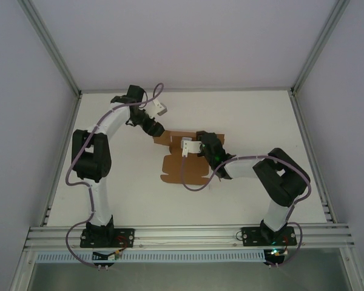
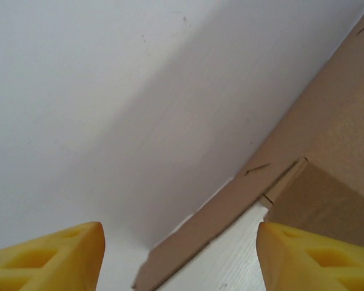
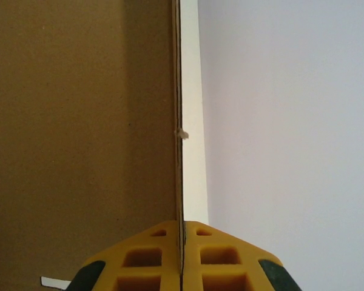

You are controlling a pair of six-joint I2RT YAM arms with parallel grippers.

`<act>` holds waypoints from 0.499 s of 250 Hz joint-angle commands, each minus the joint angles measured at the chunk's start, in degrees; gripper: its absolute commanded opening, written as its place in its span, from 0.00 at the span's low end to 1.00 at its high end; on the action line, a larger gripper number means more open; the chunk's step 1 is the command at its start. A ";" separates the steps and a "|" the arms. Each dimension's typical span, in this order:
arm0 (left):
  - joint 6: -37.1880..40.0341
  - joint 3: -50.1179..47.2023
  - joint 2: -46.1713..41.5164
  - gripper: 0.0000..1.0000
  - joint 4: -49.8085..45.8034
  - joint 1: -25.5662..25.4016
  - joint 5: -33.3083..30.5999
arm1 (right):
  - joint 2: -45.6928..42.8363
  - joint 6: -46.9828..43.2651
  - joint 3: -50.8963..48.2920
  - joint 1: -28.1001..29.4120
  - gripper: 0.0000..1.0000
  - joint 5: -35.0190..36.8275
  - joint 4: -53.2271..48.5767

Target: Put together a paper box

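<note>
Right gripper [image 3: 182,229] is clenched on a panel edge of the partly folded brown die-cut cardboard paper box [image 1: 177,170], mid-table. The left gripper [image 2: 179,235] gapes beside a flap, grasping nothing. I fear that pulling would crease the pinched panel or drag the sheet. Pale aluminium-framed walls [image 1: 170,42] surround the smooth white table [image 1: 261,121].

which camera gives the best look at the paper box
Top external: the paper box shows most of its outline there, flaps included. Left wrist catches a corner and an edge; right wrist sees a flap edge-on, clamped in the right pincer.
</note>
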 commanded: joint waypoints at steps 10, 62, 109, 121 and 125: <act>3.39 3.72 1.96 0.67 -3.07 0.04 0.63 | -2.20 3.37 1.34 0.52 0.00 -0.91 -3.71; 7.19 7.98 5.57 0.63 -9.93 -0.90 1.55 | -1.57 3.84 2.18 0.50 0.00 0.24 -3.73; 7.14 6.38 5.31 0.54 -9.36 -1.23 3.94 | -1.40 4.04 2.44 0.55 0.00 0.08 -4.64; 7.54 6.21 4.88 0.50 -9.67 -1.51 4.48 | -1.21 4.13 2.70 0.54 0.00 0.23 -4.69; 7.50 6.11 4.75 0.48 -9.64 -1.65 4.43 | -1.12 4.12 2.79 0.31 0.00 0.42 -4.75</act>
